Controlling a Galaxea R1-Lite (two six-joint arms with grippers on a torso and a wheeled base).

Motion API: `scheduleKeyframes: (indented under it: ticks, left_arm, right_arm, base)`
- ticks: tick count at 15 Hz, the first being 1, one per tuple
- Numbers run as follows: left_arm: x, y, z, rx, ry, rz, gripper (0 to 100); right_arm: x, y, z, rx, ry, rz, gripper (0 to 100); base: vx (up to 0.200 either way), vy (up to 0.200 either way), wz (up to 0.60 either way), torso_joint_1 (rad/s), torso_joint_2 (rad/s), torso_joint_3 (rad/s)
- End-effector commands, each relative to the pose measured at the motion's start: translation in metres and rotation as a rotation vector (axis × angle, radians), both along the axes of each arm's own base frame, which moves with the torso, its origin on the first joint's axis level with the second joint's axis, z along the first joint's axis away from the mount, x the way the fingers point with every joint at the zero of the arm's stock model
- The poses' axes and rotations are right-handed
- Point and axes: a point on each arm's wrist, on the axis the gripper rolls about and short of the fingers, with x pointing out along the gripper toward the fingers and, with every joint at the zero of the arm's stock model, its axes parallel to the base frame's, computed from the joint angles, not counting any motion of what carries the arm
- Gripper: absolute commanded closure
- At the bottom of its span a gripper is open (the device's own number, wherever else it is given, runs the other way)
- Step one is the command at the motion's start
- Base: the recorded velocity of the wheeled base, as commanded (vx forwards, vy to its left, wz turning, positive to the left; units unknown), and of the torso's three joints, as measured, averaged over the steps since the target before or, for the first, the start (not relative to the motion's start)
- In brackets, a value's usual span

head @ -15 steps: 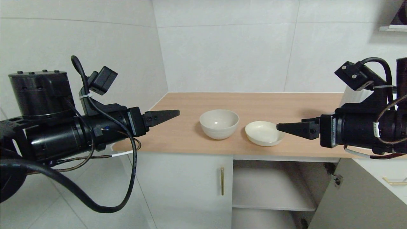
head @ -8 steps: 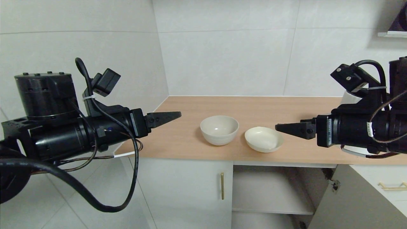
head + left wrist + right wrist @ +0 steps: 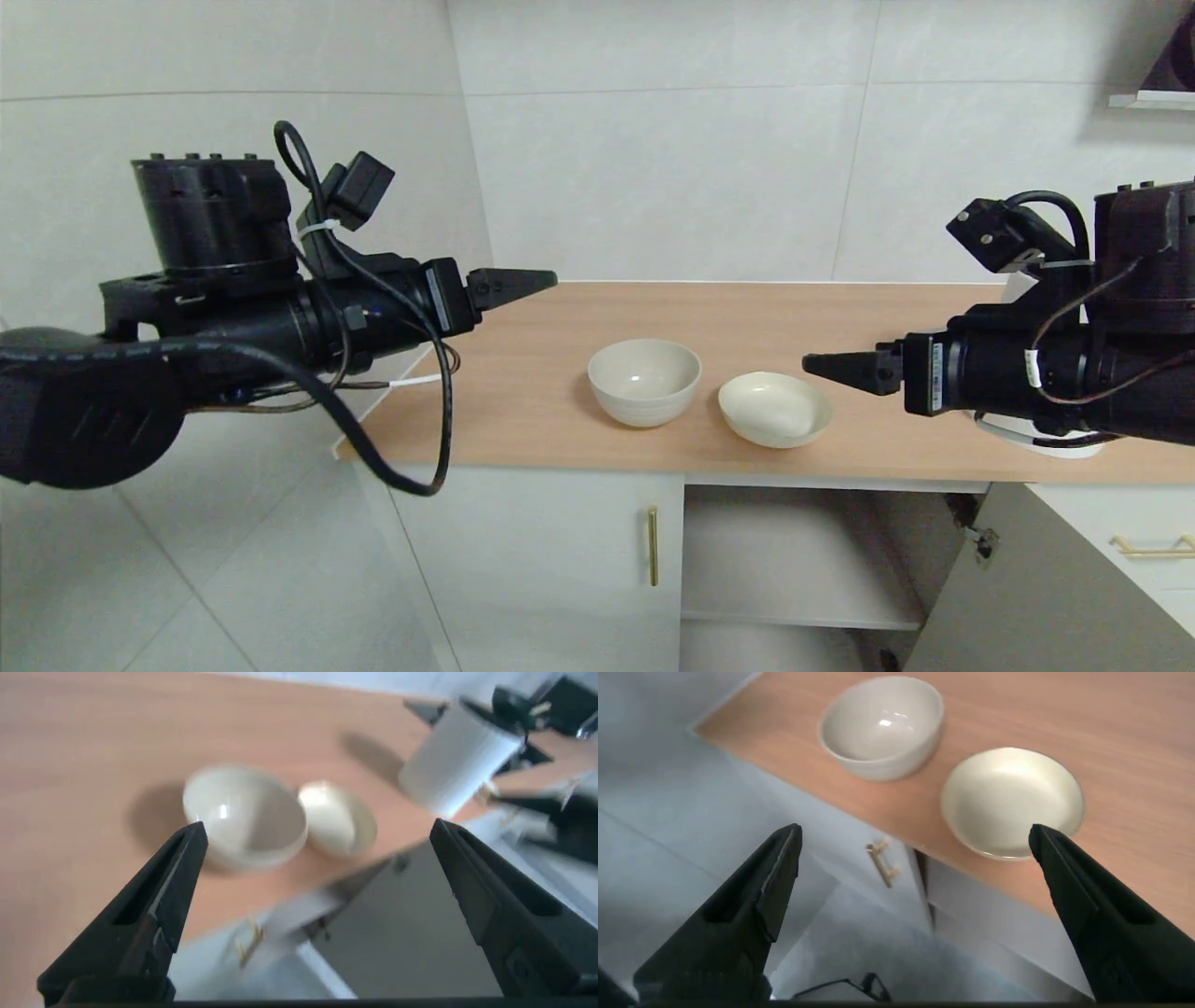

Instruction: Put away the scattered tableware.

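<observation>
Head view: left tool [image 3: 525, 278] and right tool [image 3: 826, 364] gape; deep bowl [image 3: 644, 381], shallow bowl [image 3: 774, 407] empty.

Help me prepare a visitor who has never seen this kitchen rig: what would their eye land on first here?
Two pale bowls sit side by side near the front edge of the wooden countertop, a deep bowl left of a shallow bowl. Flanking them, the left end effector hangs raised over the counter's left end and the right end effector beside the shallow bowl, both open. Below, a cabinet stands open.
</observation>
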Motion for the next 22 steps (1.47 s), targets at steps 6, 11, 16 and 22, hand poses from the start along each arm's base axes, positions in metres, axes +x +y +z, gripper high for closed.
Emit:
scheduleKeyframes:
  ticks: [6,11,16,22]
  left_arm:
    - [0.066,-0.020,-0.029,0.031,0.319,0.107,0]
    - [0.109,-0.062,-0.079,0.136,0.378,0.323,0]
    - [0.108,-0.083,-0.097,0.139,0.441,0.305,0]
    - [0.107,-0.085,-0.105,0.156,0.489,0.304,0]
  right_arm:
    - [0.051,0.020,-0.017,-0.047,0.128,-0.237,0]
    - [0.092,0.034,-0.050,-0.070,0.201,-0.376,0]
    - [0.109,0.026,-0.058,-0.061,0.213,-0.437,0]
    - [0.109,0.026,-0.059,-0.062,0.214,-0.438,0]
  base:
    - [0.000,0.000,0.00,0.000,0.00,0.000]
    - [0.000,0.000,0.00,0.000,0.00,0.000]
    - [0.000,0.000,0.00,0.000,0.00,0.000]
    - [0.000,0.000,0.00,0.000,0.00,0.000]
